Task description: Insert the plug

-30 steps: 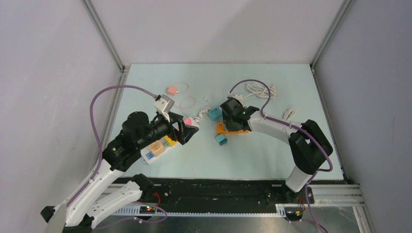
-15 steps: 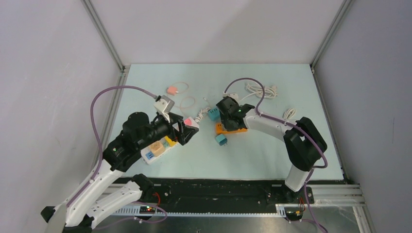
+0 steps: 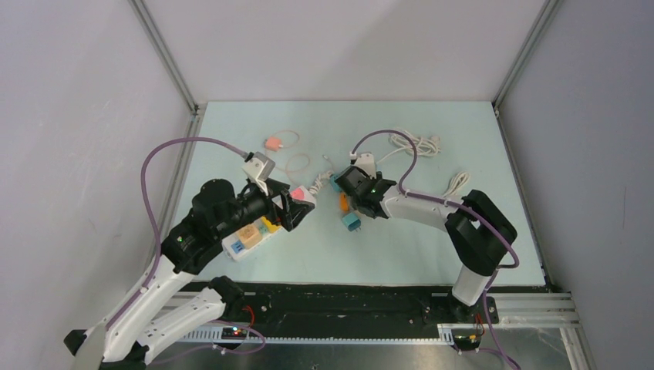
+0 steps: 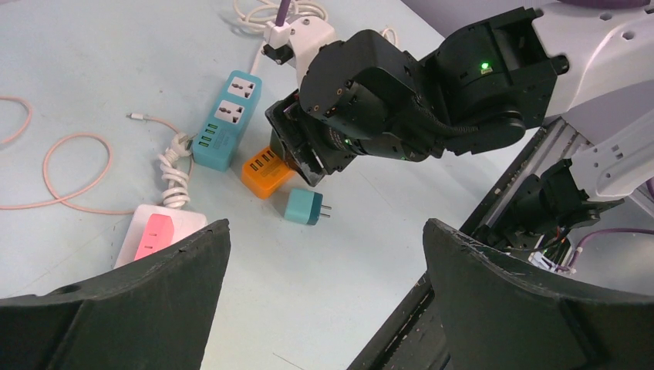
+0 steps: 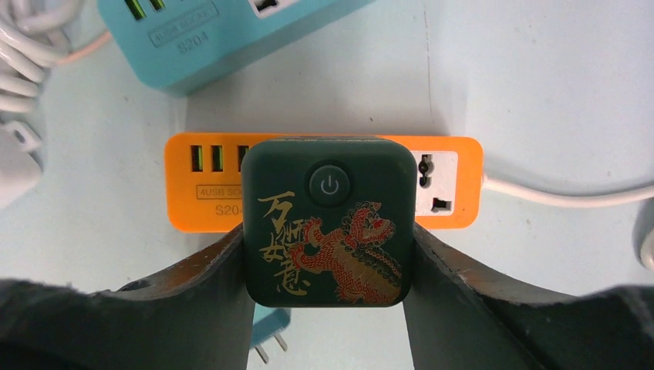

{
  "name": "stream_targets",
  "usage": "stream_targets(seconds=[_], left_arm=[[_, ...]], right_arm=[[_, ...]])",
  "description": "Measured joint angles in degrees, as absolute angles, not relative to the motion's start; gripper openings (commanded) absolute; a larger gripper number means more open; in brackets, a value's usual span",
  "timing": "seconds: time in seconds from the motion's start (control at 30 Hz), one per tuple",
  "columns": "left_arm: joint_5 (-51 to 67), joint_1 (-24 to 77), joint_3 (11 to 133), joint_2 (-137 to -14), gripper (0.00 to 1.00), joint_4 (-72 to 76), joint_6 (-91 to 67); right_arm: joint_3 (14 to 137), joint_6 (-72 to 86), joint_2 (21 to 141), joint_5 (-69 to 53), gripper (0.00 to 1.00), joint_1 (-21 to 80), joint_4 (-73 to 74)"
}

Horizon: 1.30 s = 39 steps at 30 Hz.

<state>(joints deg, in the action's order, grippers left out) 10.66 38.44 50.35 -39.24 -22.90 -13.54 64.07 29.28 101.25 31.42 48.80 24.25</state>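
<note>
The right tool (image 5: 328, 254) clamps the dragon-printed plug (image 5: 328, 220) over the orange strip (image 5: 455, 181)
Contact with the sockets unclear; left tool (image 4: 324, 231) gapes wide, empty

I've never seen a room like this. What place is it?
Probably a robot testing lab: left arm and right arm bolted to a table, a metal frame around plain walls, orange power strip and blue power strip laid out.

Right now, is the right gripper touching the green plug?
Touching. The right wrist view shows fingers of the right gripper squeezing the plug on both sides.
</note>
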Motion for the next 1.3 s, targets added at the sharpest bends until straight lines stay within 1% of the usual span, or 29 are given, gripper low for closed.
stream_targets(seconds=[0.17, 0.3, 0.37, 0.4, 0.43, 0.5, 0.53, 0.57, 0.63, 0.67, 0.7, 0.8, 0.9, 1.0, 1.13, 1.3], left_arm=[[10.66, 38.44, 50.35, -39.24, 0.98, -22.92, -13.54], [10.68, 38.44, 50.35, -39.27, 0.98, -22.90, -13.54], [10.68, 38.44, 50.35, -39.29, 0.98, -22.90, -13.56], [10.68, 38.44, 50.35, -39.31, 0.98, -22.90, -13.56], [10.68, 38.44, 50.35, -39.35, 0.98, -22.92, -13.56], [10.68, 38.44, 50.35, -39.35, 0.98, -22.92, -13.56], [10.68, 38.44, 50.35, -39.35, 0.98, -22.92, -13.56], [10.68, 38.44, 50.35, -39.35, 0.98, -22.90, -13.56], [10.68, 38.44, 50.35, -39.35, 0.98, -22.92, -13.56], [10.68, 38.44, 50.35, -39.38, 0.98, -22.92, -13.56], [10.68, 38.44, 50.35, -39.35, 0.98, -22.90, -13.56], [10.68, 38.44, 50.35, -39.35, 0.98, -22.92, -13.54], [10.68, 38.44, 50.35, -39.24, 0.98, -22.92, -13.52], [10.66, 38.44, 50.35, -38.92, 0.98, -22.92, -13.52], [10.66, 38.44, 50.35, -38.39, 0.98, -22.87, -13.52], [10.66, 38.44, 50.35, -38.33, 0.98, -22.90, -13.54]], right_arm=[[63.07, 29.71, 101.19, 30.48, 0.00, 47.92, 20.05], [64.10, 28.97, 101.12, 27.88, 0.00, 46.54, 21.06], [65.01, 28.71, 101.19, 26.89, 0.11, 46.11, 22.02], [65.41, 28.64, 101.32, 26.57, 0.25, 46.00, 22.52], [65.71, 28.60, 101.36, 26.44, 0.32, 46.00, 22.94], [66.28, 28.58, 101.27, 26.35, 0.54, 46.00, 23.66], [66.59, 28.56, 101.12, 26.37, 0.59, 46.02, 24.03], [66.83, 28.53, 100.95, 26.39, 0.68, 46.04, 24.34], [67.18, 28.36, 100.86, 26.13, 0.77, 46.11, 24.80], [67.37, 27.97, 100.90, 25.23, 0.79, 46.11, 25.78], [67.37, 27.55, 101.21, 24.69, 0.87, 46.11, 27.27], [68.16, 26.13, 101.65, 23.73, 0.98, 45.93, 32.10], [72.42, 24.60, 101.60, 23.49, 0.99, 45.93, 35.29], [75.29, 23.77, 100.29, 23.49, 1.00, 45.91, 35.33], [75.79, 23.62, 97.43, 23.18, 0.98, 45.74, 35.73], [75.88, 23.94, 97.43, 23.59, 0.96, 44.77, 36.56]])
